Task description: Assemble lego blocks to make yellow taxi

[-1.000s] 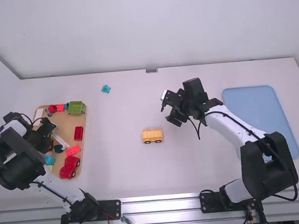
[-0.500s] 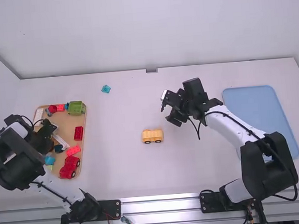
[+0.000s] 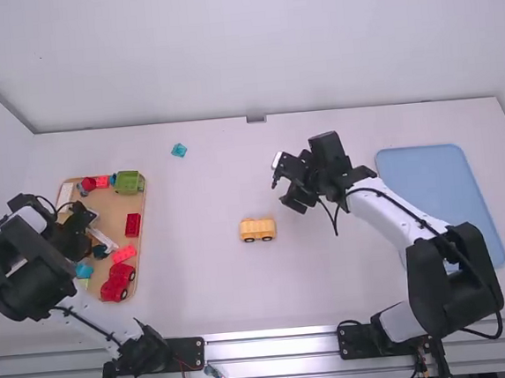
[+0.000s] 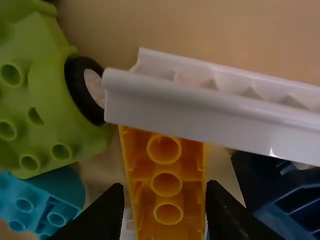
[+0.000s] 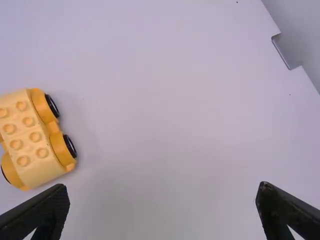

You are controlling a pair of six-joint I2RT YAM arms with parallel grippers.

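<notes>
The yellow taxi base [image 3: 258, 230] stands on its wheels on the worktop [image 3: 244, 296], studs up, between the two arms. Over the tan tray [image 3: 112, 221], the left hand [image 4: 165, 185] is spread, its fingers either side of an orange block [image 4: 166, 184] that lies with its hollow underside up. The step looks to be picking this block out. Centre it and line both pads up with its long walls, then close evenly so it doesn't twist. A white piece [image 4: 210, 107] lies across one end, so lift slowly and let that slip off, keeping clear of the green piece [image 4: 47, 80] and dark blue piece [image 4: 270, 185] nearby. The block will probably need turning over before it can press onto the studs. The right hand [image 5: 164, 186], also spread, could steady the base then.
</notes>
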